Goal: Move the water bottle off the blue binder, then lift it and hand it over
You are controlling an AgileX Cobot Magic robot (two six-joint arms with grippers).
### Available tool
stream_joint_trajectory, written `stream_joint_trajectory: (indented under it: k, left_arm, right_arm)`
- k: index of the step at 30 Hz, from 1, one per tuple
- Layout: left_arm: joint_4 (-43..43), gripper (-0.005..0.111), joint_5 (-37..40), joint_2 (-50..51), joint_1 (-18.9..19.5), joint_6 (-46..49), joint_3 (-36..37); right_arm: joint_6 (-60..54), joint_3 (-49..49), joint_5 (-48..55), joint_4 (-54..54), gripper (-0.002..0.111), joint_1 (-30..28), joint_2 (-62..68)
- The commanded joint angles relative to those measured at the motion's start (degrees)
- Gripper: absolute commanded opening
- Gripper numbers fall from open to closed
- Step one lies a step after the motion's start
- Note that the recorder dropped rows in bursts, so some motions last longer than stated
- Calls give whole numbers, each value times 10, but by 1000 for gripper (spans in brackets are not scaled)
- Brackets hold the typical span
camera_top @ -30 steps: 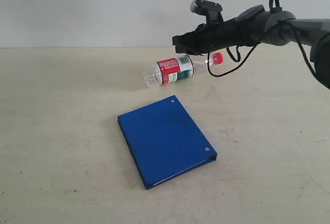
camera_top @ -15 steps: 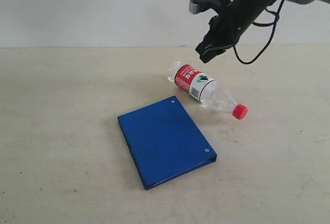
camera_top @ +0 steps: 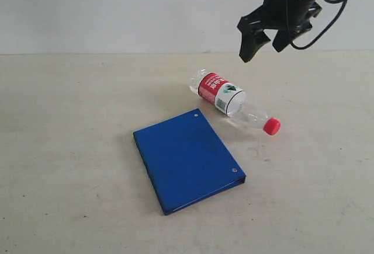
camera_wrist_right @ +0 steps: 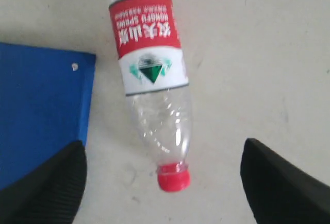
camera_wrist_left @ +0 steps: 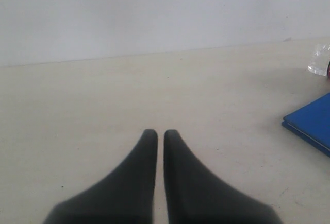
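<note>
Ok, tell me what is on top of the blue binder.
Nothing: the blue binder shows a bare cover. The water bottle lies beside it on the table. Beneath the binder is covered.

Clear, thin plastic on the water bottle (camera_top: 231, 100), glossy and rippled toward the neck. Opaque red plastic on its screw cap (camera_top: 271, 127), smooth with a slight sheen. Printed film label (camera_wrist_right: 149, 44), smooth and lightly shiny. Deep blue binder (camera_top: 187, 160) cover, smooth and semi-matt, looks like plastic-coated board; small silver metal rivets (camera_top: 196, 114) near the spine. Pale beige worktop (camera_top: 70, 149), matt, faintly mottled and scuffed. Matt black on the right end effector (camera_top: 261, 52), with a fine grid texture on its fingers (camera_wrist_right: 56, 188). Same dull black on the left end effector (camera_wrist_left: 160, 134).
</note>
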Motion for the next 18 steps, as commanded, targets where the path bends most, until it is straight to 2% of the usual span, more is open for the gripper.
stream_joint_trajectory:
  k: [1,5,10,14,18]
  left_arm:
    - [-6,4,-4,-2,-4,2,-1]
    - [-6,4,-4,-2,-4,2,-1]
    - [-6,4,-4,-2,-4,2,-1]
    - [-6,4,-4,-2,-4,2,-1]
    - [-6,4,-4,-2,-4,2,-1]
  right_arm:
    - [5,113,4,9,72,-1,-63]
    - [-21,199,4,25,72,-1,-106]
    - [-58,260,4,61,72,1,-106]
    - [-41,285,-30,7,72,1,-104]
    - [-41,287,-91,14,72,1,-102]
